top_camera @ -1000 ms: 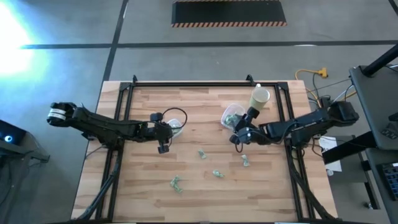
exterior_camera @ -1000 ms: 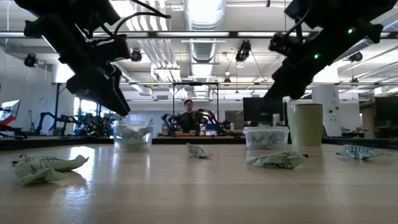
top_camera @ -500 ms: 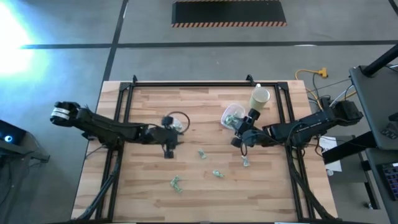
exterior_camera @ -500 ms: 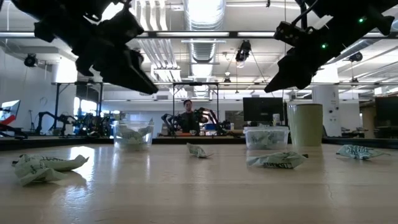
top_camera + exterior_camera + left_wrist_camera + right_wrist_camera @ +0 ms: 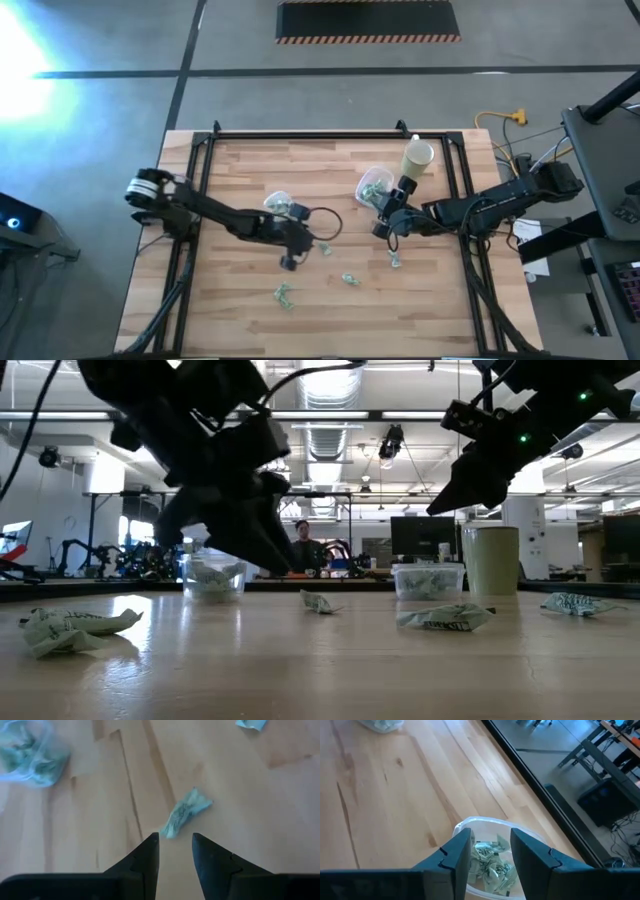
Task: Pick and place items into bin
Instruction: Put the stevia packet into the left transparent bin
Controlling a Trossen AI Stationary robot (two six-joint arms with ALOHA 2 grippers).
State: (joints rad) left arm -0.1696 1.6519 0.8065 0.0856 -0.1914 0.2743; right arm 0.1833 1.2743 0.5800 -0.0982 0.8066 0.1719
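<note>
Small crumpled pale green and white pieces lie on the wooden table: one at the centre [image 5: 325, 247], others nearer the front [image 5: 350, 280] [image 5: 284, 295] and right [image 5: 395, 260]. My left gripper [image 5: 305, 245] is open and low, its fingertips just short of the centre piece [image 5: 185, 812], touching nothing. My right gripper [image 5: 384, 222] is open and empty, above the right clear tub [image 5: 372, 185], which holds several pieces [image 5: 490, 860]. The left clear tub [image 5: 278, 203] also holds pieces.
A tall cream cup [image 5: 417, 157] stands at the back right, just beyond the right tub. In the low view the cup [image 5: 493, 560] and both tubs [image 5: 215, 578] [image 5: 428, 578] stand at the far side, and loose pieces [image 5: 75, 628] lie near.
My left gripper has left the left tub and gone toward the table's right and near edges and down, and now sits just short of the centre piece. The left tub now shows uncovered. My right gripper has risen a little above the right tub.
</note>
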